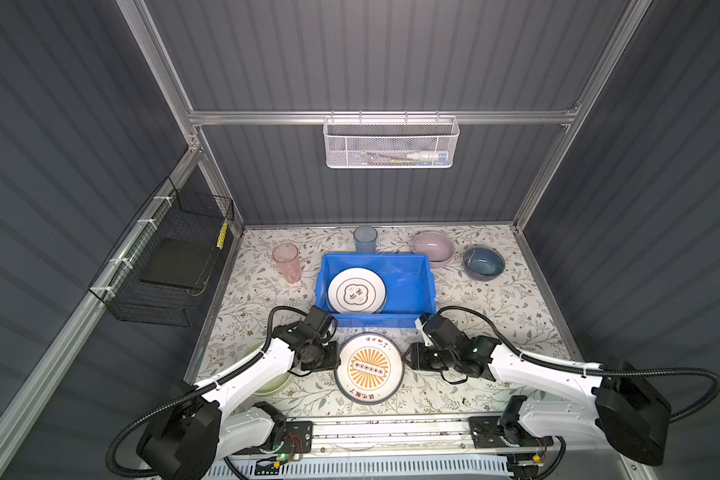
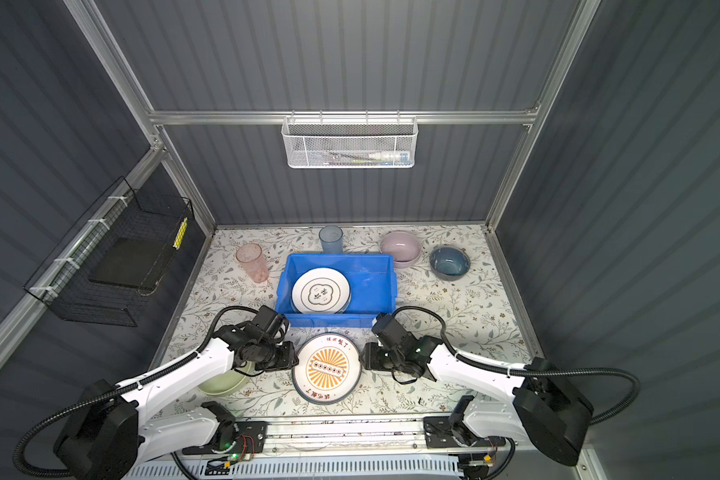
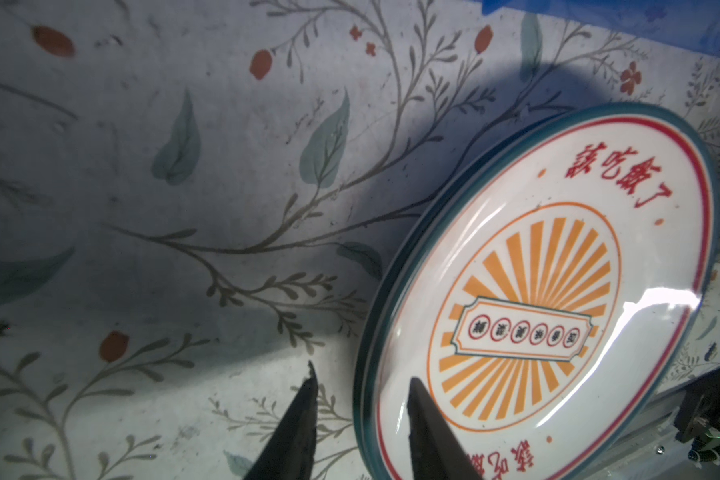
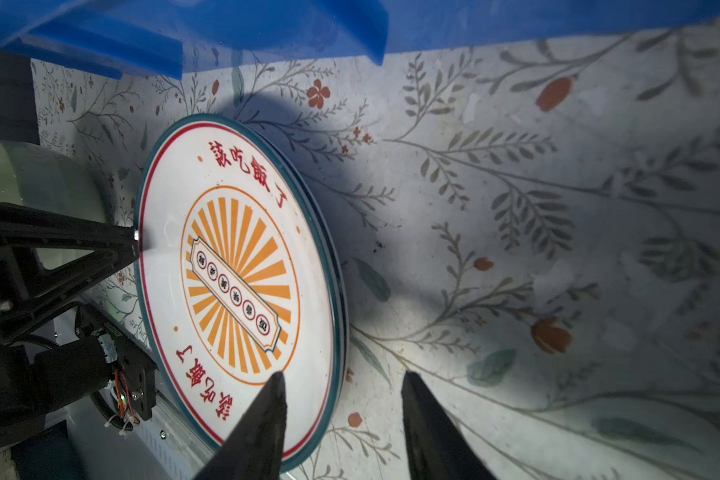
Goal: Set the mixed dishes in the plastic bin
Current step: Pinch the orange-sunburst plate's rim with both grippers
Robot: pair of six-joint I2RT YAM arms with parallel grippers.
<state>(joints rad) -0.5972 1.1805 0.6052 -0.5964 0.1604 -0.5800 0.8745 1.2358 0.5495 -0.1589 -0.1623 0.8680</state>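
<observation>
Straddling the rim of the lettered plate point(image 1: 369, 368) at nine and three o'clock, left gripper point(image 3: 360, 374) and right gripper point(image 4: 344, 374) stood parted, clasping nothing, seen by wrist and external views; at twelve o'clock, plastic bin point(image 1: 375, 322) held emblem plate point(image 1: 356, 290).

Two matching arms, the left arm point(image 1: 258, 368) and the right arm point(image 1: 537, 370), wear glossy white shells between chunky black joints and bulky black housings point(image 1: 628, 419). A ribbed black hose point(image 1: 657, 373) runs along each, cinched with white zip ties point(image 1: 520, 356). The left gripper point(image 3: 362, 372) and right gripper point(image 4: 345, 374) have matte black fingers tapering to points. By a base, thin red and orange wires point(image 1: 294, 444) curl beside a green light point(image 1: 282, 457).
</observation>
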